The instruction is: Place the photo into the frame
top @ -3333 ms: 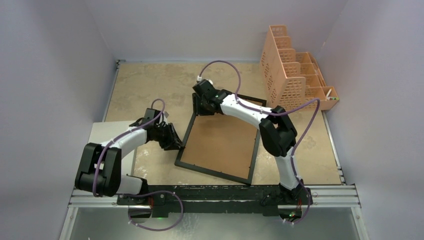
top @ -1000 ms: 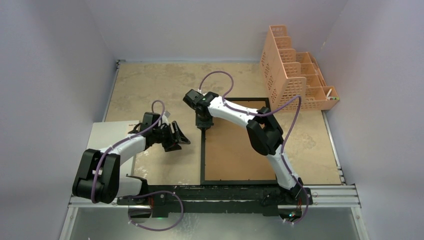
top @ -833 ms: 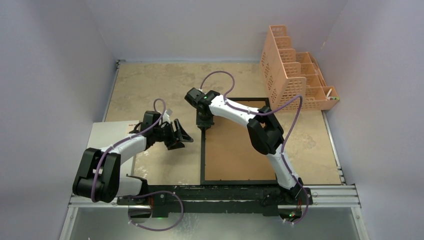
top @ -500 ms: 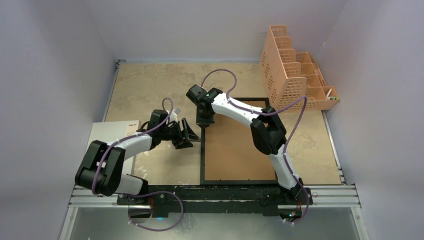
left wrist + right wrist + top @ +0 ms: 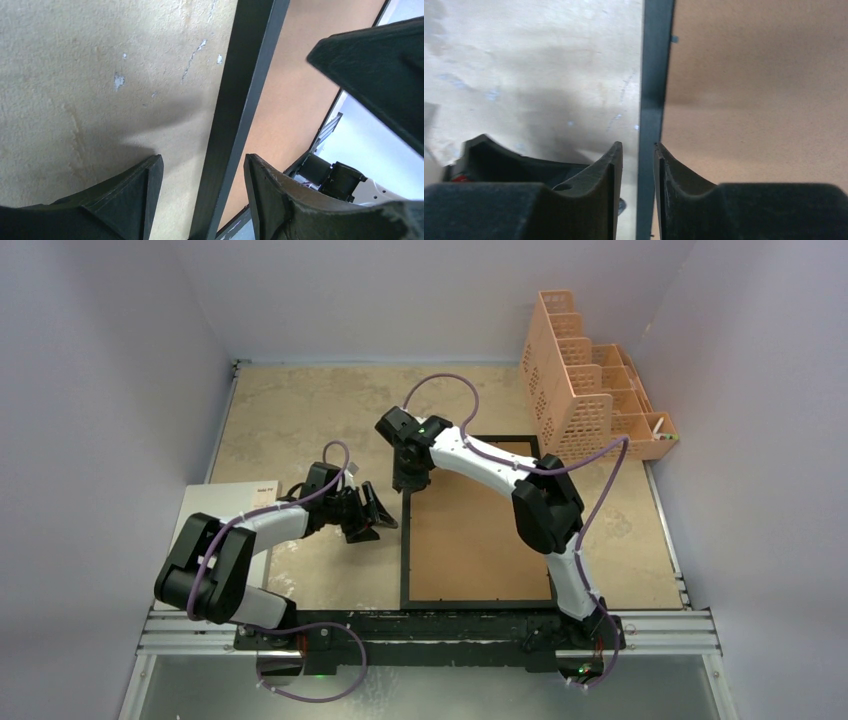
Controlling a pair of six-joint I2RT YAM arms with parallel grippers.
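My right gripper (image 5: 638, 147) pointed down over the left rail of the frame (image 5: 656, 60). Its jaws were only narrowly parted, with the thin black rail running between them. A sliver of table showed between one finger (image 5: 594, 190) and the rail, so the rail was not clamped. In the top view this gripper sat just above and left of centre, at the upper end of that rail.

My left gripper (image 5: 203, 160) was spread wide and held nothing. In its wrist view the same rail passed through the gap between its fingers, touching neither. In the top view it sat left of centre, just beside the rail.

The frame lay flat in the lower middle of the top view, back side up, its brown backing board (image 5: 478, 540) filling the black border.

The tan table (image 5: 300, 410) was worn and speckled. A white sheet (image 5: 215, 505) lay at its left edge, partly under my left arm; I could not tell whether it was the photo. A peach mesh organizer (image 5: 585, 390) stood at the upper right.
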